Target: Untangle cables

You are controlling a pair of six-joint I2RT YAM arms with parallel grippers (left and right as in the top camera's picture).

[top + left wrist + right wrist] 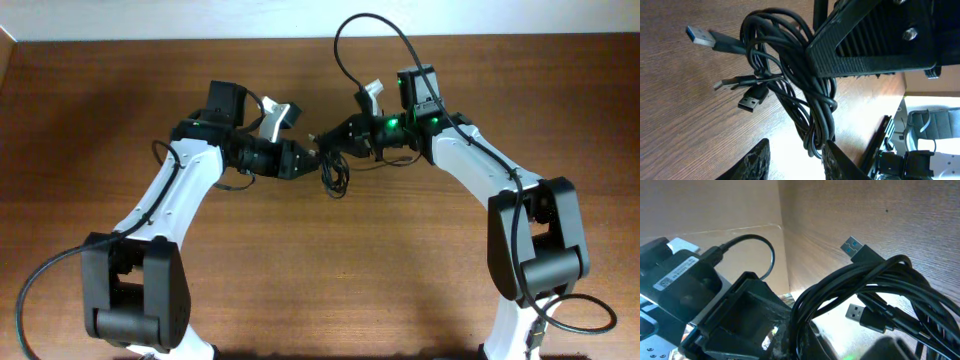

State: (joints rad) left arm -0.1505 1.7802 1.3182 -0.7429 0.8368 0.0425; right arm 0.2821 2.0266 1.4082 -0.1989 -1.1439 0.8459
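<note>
Over the grainy wood table (100, 150), glossy black cables (816, 102) in knotted loops, right gripper (322, 142) pinching them, left gripper (797, 154) fingers partly open.

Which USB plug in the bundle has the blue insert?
The uppermost plug, jutting left from the cables in the left wrist view. The lower plugs beneath it show no blue.

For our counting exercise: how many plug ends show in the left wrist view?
3: a blue-tipped plug upper left, a slim plug mid-left, a black plug below it. Others may be hidden.
</note>
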